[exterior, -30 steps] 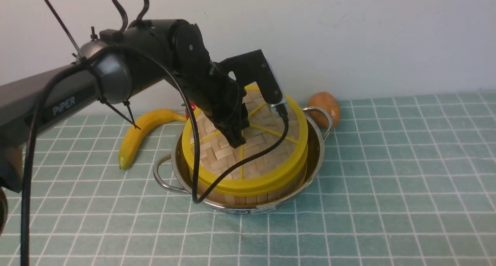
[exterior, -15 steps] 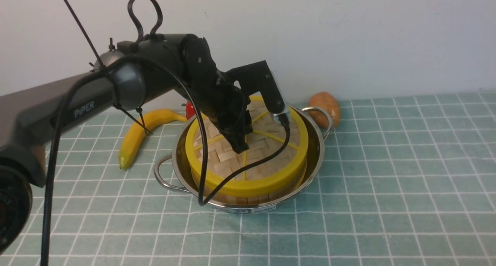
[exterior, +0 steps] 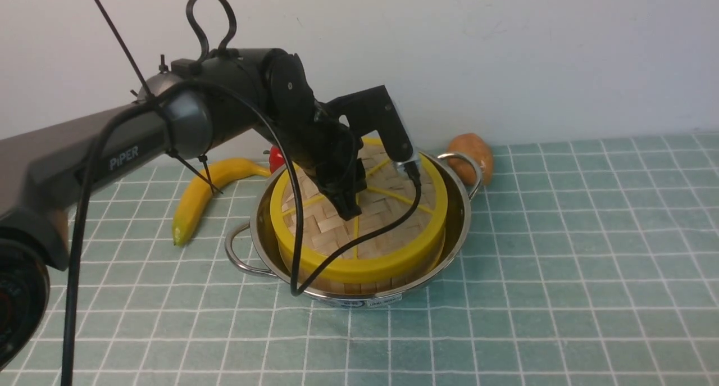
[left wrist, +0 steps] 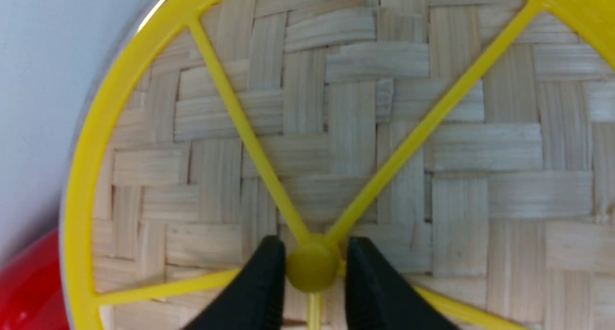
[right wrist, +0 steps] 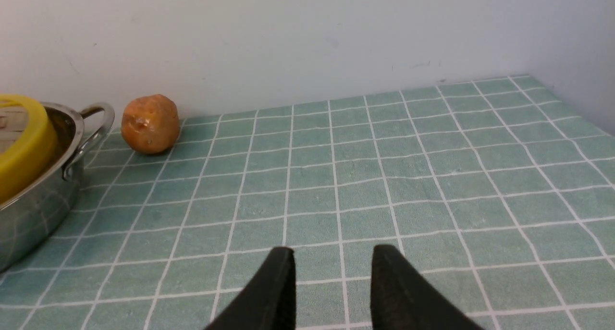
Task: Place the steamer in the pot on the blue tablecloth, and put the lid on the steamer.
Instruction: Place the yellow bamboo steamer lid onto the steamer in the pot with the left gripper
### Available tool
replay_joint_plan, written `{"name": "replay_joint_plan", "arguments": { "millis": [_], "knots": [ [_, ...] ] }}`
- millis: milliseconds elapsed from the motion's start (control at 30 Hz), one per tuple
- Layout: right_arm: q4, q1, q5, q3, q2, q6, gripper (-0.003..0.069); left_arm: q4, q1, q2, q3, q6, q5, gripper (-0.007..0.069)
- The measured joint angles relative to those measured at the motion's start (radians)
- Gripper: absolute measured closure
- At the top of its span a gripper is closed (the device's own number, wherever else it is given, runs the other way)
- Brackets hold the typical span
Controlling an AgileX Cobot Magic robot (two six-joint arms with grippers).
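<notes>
The lid (exterior: pixel 359 228) has settled level onto the steamer (exterior: pixel 359 282) in the pot (exterior: pixel 458 228); left gripper (left wrist: pixel 312 272) jaws now flank its knob, slightly parted. Right gripper (right wrist: pixel 331 282) jaws apart, empty.

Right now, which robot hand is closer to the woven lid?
Left. The left gripper sits on the lid at its centre knob; the right gripper hovers over bare cloth, away from it.

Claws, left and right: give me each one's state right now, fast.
Left claw: fingers astride the lid's centre knob; opening, letting go of it.
Right claw: open, holding nothing.
</notes>
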Motion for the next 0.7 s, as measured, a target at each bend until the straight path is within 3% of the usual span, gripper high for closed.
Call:
{"name": "replay_joint_plan", "arguments": {
  "millis": [233,367,567,700],
  "knots": [
    [0.000,0.000,0.000,0.000,0.000,0.000,0.0417,0.007,0.000,-0.058,-0.012,0.000,0.026,0.0211],
    [0.000,0.000,0.000,0.000,0.000,0.000,0.0417,0.009,0.003,-0.134,-0.055,-0.013,0.022,0.0167],
    [0.000,0.000,0.000,0.000,0.000,0.000,0.0417,0.007,0.013,-0.258,-0.080,-0.121,0.019,0.0180],
    [0.000,0.000,0.000,0.000,0.000,0.000,0.0417,0.007,0.015,-0.332,-0.080,-0.235,0.002,0.0241]
  ]
}}
